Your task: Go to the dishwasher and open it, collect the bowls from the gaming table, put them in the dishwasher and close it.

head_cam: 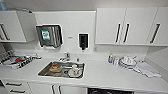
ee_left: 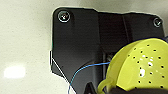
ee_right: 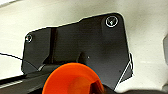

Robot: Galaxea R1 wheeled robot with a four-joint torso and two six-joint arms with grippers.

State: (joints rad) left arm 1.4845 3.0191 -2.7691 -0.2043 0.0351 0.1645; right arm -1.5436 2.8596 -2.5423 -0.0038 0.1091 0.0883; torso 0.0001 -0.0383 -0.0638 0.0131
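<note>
Dishwasher (head_cam: 110, 91) dark and seemingly open under the front edge of the surface (head_cam: 105, 75), right of the sink (head_cam: 62, 70), its width running along that edge; judged below and ahead of both arms, nearer the right one. Yellow perforated bowl (ee_left: 140, 67) close against the left end effector (ee_left: 120, 90), orange bowl (ee_right: 72, 80) against the right end effector (ee_right: 100, 88). Cannot tell whether either is spread or pinching.

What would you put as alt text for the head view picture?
A white kitchen counter with a steel sink holding dishes. White wall cabinets hang above, a loaded dish rack stands at the left, stacked plates at the right, and a dark dishwasher opening shows below.
</note>
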